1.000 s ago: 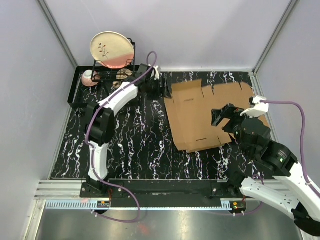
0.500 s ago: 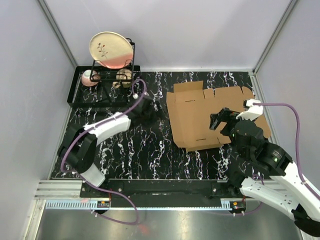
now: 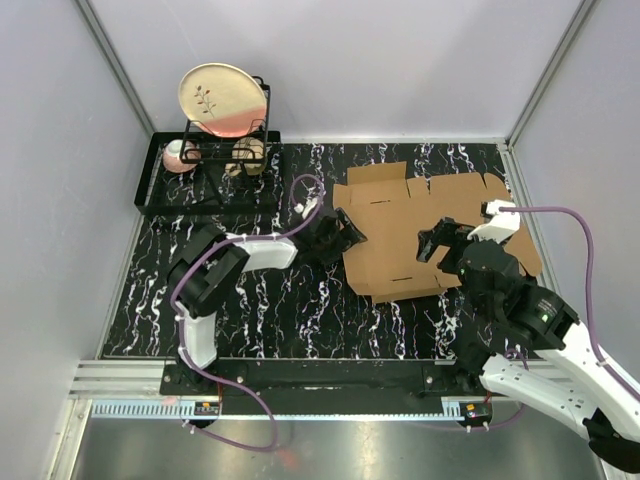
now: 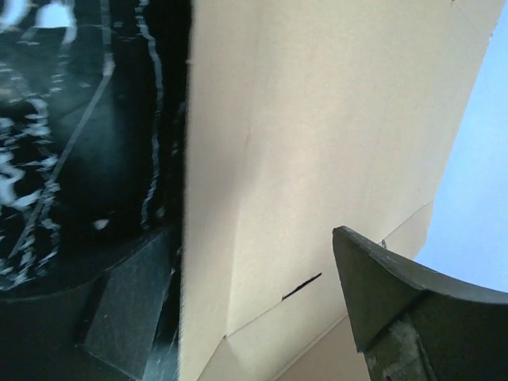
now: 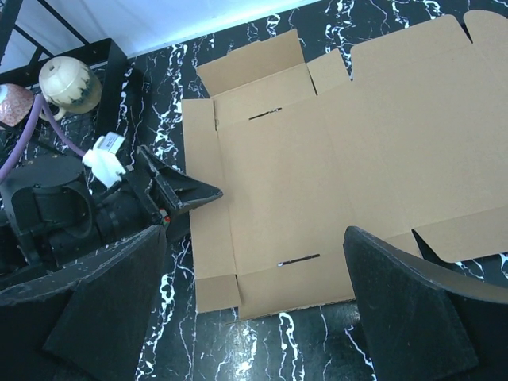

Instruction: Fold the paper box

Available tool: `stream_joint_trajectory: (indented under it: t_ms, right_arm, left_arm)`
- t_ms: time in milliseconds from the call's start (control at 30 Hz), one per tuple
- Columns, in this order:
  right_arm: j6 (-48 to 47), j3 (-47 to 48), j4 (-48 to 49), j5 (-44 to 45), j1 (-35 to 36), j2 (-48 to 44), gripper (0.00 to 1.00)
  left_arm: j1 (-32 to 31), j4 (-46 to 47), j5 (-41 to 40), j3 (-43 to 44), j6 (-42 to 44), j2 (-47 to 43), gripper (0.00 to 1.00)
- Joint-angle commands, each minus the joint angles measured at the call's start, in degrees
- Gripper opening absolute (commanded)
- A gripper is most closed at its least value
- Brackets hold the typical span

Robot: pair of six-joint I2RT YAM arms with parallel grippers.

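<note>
At the left edge of the plain brown, die-cut cardboard paper box (image 3: 390, 225), the left gripper (image 3: 343, 235) stands with jaws spread wide. The sheet's matte rim lies between its dark wedge-shaped fingers (image 4: 381, 286), not pinched. Over the box's near-right part the right gripper (image 3: 440, 238) hangs equally agape, holding nothing. The box lies flat, showing creases, slits and rounded flaps, on a glossy black, white-veined tabletop (image 3: 270, 290). Far left of the box, a black wire rack (image 3: 215, 150) props a round cream plate (image 3: 222, 98).
</note>
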Motion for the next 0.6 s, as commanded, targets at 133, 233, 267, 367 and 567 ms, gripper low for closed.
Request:
stream_joint_trajectory:
  t_ms: [133,233,267,367,567]
  right_arm:
    - [0.04,0.0,1.16,3.53,-0.02,-1.76,1.0]
    - [-0.39,1.14,0.55,3.53,-0.02,-2.29,1.0]
    - [-0.57,1.49,0.28,3.61,-0.02,-2.38,1.0]
    - [-1.36,3.25,-0.68,3.62,-0.02,-2.9,1.0]
    - [-3.38,6.15,-1.65,4.32,-0.02,-4.49,1.0]
  left_arm:
    - [-2.08,-1.18,2.18,4.41,3.72,5.66,0.53]
    - [-1.99,-6.59,2.81,6.95,8.55,3.57,0.18]
    - [-1.9,-8.72,2.54,8.01,11.96,2.86,0.11]
    - [-0.94,-18.03,1.93,13.71,19.51,-0.92,0.0]
    - [1.26,-35.87,2.02,30.58,34.81,-8.57,0.0]
